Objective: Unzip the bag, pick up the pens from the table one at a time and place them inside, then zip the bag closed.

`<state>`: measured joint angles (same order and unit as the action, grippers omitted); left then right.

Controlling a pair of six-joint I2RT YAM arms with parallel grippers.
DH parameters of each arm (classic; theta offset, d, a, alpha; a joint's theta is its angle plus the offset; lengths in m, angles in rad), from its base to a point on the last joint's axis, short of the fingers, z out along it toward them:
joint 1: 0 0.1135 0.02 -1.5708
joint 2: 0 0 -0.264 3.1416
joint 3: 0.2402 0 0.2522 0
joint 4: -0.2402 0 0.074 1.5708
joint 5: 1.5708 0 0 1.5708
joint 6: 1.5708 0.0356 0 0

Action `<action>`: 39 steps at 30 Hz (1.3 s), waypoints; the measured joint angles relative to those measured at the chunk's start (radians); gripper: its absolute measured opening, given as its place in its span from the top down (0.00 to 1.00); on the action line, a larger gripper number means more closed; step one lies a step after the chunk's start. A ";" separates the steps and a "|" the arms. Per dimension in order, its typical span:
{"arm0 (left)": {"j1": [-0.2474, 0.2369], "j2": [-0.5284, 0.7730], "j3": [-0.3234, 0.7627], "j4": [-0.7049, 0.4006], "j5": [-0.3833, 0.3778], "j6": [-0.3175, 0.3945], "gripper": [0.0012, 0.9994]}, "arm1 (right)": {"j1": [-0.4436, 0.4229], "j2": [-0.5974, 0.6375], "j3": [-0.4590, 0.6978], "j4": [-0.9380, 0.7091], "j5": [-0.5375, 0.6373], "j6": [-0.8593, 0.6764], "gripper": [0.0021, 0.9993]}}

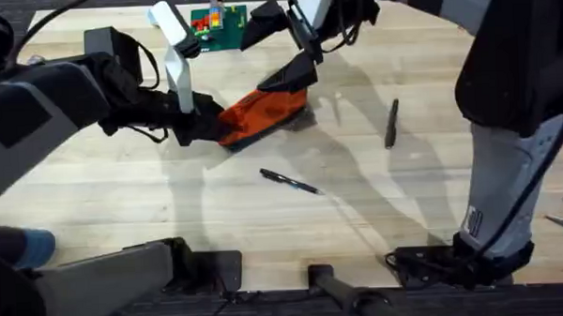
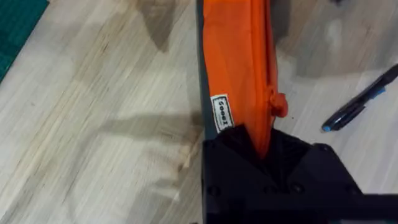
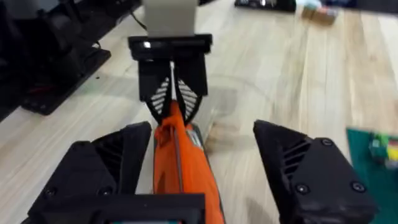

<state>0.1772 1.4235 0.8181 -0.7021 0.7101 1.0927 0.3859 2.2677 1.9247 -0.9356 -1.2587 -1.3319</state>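
While the left gripper [image 1: 205, 120] pinches one end of the bag [image 1: 261, 114] on the table [image 1: 123, 192], the right gripper [image 1: 293, 78] hovers over the other end with fingers spread, so unzipping seems done; next the left gripper must let go, with 2 pens [image 1: 290, 182] waiting nearby.

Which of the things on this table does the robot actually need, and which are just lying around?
Needed:
orange bag, held at one end by the left gripper
two pens

Just lying about:
green mat with small colourful pieces at the table's far edge
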 joint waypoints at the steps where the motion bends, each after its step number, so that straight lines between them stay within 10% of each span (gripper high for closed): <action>1: 0.000 0.000 0.000 0.000 0.000 0.000 0.96 | 0.001 0.000 0.011 -0.001 0.030 0.032 0.00; 6: 0.000 0.000 0.000 0.000 0.000 0.000 0.91 | 0.007 0.000 0.114 -0.039 0.192 0.191 0.00; 14: 0.000 0.000 0.000 -0.009 -0.030 -0.006 0.02 | 0.013 0.000 0.206 -0.089 0.318 0.301 0.00; 28: 0.000 -0.079 0.243 -0.343 -0.172 -0.069 0.00 | 0.010 0.000 0.261 -0.112 0.357 0.364 0.00; 39: 0.000 -0.266 0.429 -0.516 -0.356 -0.382 0.00 | 0.002 0.000 0.415 -0.174 0.439 0.452 0.00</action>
<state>0.1772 1.1572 1.2476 -1.2186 0.3541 0.7106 0.3874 2.2677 2.3394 -1.1092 -0.8197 -0.8797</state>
